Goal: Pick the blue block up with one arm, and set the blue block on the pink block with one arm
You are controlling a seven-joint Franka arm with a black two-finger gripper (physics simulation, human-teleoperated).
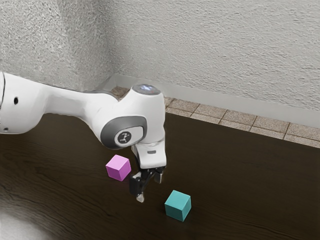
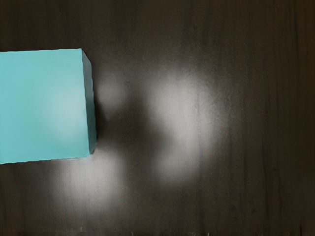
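The blue block (image 1: 178,205), a teal cube, rests on the dark wooden table (image 1: 250,170) toward the front. The pink block (image 1: 118,167) sits on the table a short way off toward the exterior view's left and farther back. My gripper (image 1: 146,191) hangs low over the table between the two blocks, open, with nothing between its fingers. It touches neither block. In the wrist view the blue block (image 2: 44,105) lies off to one side of the hand, with bare table (image 2: 221,123) directly under it.
The table's far edge meets a strip of tiled floor (image 1: 240,120) and a grey wall (image 1: 210,45). My white arm (image 1: 75,110) reaches in from the exterior view's left, above the pink block.
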